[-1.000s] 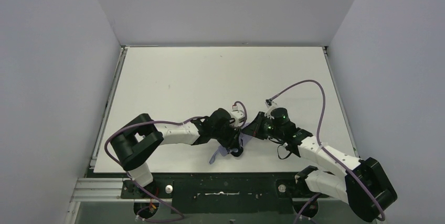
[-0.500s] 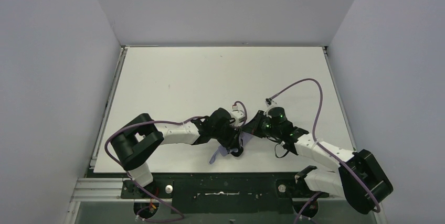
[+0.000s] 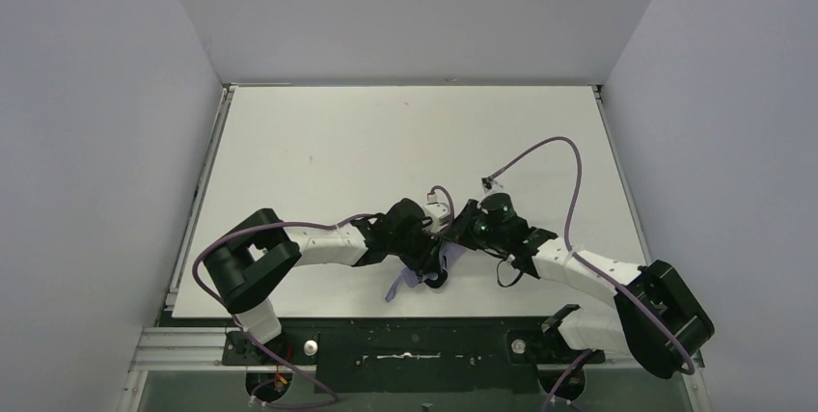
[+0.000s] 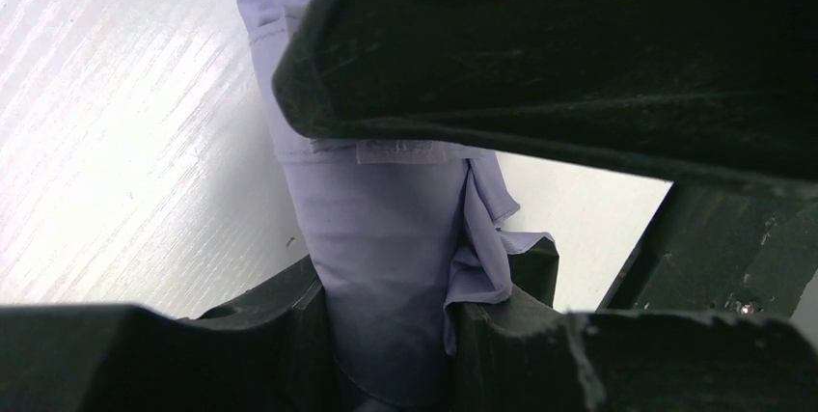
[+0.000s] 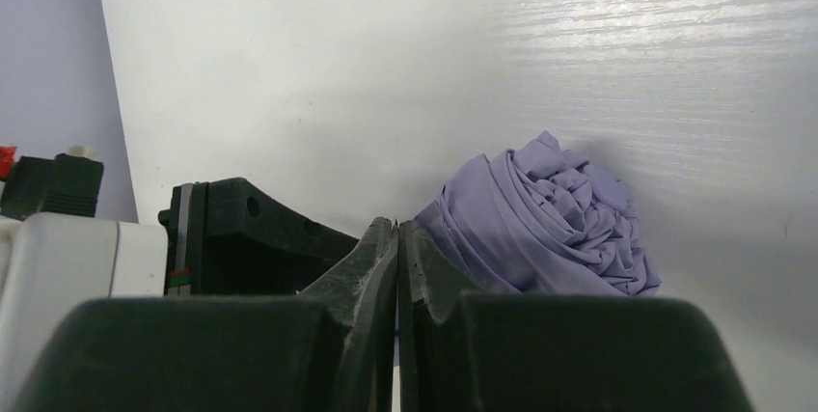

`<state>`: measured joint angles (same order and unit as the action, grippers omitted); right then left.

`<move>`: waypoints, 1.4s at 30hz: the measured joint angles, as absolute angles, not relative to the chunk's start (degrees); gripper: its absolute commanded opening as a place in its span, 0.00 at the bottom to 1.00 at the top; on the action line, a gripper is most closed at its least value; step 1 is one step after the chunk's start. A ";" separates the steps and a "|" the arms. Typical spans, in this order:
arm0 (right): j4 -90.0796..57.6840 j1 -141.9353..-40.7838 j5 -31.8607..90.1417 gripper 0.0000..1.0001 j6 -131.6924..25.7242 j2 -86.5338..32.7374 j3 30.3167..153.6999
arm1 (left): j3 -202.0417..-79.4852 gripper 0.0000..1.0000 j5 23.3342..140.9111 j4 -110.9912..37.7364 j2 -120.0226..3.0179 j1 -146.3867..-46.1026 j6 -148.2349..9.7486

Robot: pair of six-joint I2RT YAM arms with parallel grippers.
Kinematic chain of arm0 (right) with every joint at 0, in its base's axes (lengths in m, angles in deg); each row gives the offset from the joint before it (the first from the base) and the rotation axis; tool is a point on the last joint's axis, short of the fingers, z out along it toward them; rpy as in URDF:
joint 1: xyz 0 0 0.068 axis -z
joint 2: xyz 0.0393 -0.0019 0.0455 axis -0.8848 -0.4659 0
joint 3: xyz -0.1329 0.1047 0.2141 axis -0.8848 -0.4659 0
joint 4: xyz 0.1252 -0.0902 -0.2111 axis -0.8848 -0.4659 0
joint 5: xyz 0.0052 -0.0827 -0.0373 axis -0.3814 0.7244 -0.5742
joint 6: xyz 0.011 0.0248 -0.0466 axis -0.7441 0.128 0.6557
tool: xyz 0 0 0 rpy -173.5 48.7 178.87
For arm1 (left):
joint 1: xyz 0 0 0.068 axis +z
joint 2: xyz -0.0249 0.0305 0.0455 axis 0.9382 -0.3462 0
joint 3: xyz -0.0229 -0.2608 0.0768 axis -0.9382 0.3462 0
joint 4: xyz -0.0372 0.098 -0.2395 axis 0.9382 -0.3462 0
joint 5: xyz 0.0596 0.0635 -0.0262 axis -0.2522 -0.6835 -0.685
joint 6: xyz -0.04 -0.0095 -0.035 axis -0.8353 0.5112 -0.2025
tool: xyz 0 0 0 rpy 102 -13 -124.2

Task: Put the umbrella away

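Motion over the last second is all on the right side: the right arm has shifted slightly and the right hand (image 5: 397,238) has dipped a little, staying beside the umbrella (image 4: 386,267), while the left arm has not shifted. I read this as the second hand being there to help with the bundle rather than to take it over, since its jaws are pressed together with nothing between them. In the right wrist view the crumpled lavender end sits just beside the fingertips; I cannot tell whether they touch it. The left hand (image 3: 429,256) is clamped across the rolled fabric, one finger on each side, pinning the umbrella low on the worktop near the near edge, about midway between the two bases. A flap of fabric spills out past the grip on the near side. The left arm reaches rightward from its base with the wrist tipped down over the bundle; the right arm lies low, forearm pointing left, hand nearly level with the surface. I see a strap across the roll but no handle or shaft from here, and I judge the fabric is not yet secured and the job is not done.
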<state>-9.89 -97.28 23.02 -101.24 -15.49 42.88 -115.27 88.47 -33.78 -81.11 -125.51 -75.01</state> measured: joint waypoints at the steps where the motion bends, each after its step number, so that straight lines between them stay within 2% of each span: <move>1: -10.04 -97.65 23.74 0.00 -101.39 -15.86 43.09 | -115.27 0.00 88.47 -33.78 -81.11 -125.51 -74.99; 14: -13.52 -101.48 33.78 0.00 -105.70 -16.36 43.88 | -115.47 0.00 88.49 -34.11 -81.11 -125.62 -73.89; 20: -25.60 -100.80 40.53 0.00 -104.21 -9.56 44.89 | -118.64 0.01 89.06 -39.70 -81.64 -126.80 -68.10; 23: -34.41 -98.39 44.27 0.03 -101.00 -6.02 47.07 | -121.94 0.05 89.65 -44.95 -82.45 -126.78 -62.75; 26: -42.65 -94.40 47.07 0.07 -97.61 -3.01 49.37 | -125.56 0.13 90.64 -50.98 -83.32 -126.43 -56.58; 29: -48.14 -91.25 48.09 0.08 -94.53 -1.39 51.33 | -129.28 0.34 92.87 -57.45 -84.46 -125.80 -50.09; 31: -50.56 -90.59 48.05 0.08 -92.69 -1.41 52.41 | -131.33 0.45 94.42 -61.17 -85.05 -125.36 -46.75; 34: -52.60 -90.40 47.20 0.09 -90.81 -1.80 52.78 | -133.30 0.67 95.88 -64.93 -85.20 -124.70 -43.84; 37: -53.43 -90.40 45.34 0.09 -90.03 -1.96 52.69 | -134.20 0.74 97.59 -65.98 -85.05 -123.81 -43.31; 42: -51.79 -90.40 41.32 0.11 -89.00 -2.72 51.29 | -132.67 0.74 100.08 -64.82 -80.81 -119.17 -46.27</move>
<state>-51.79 -90.40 41.32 -89.00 -2.72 51.29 -132.67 100.08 -64.82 -80.81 -119.17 -46.27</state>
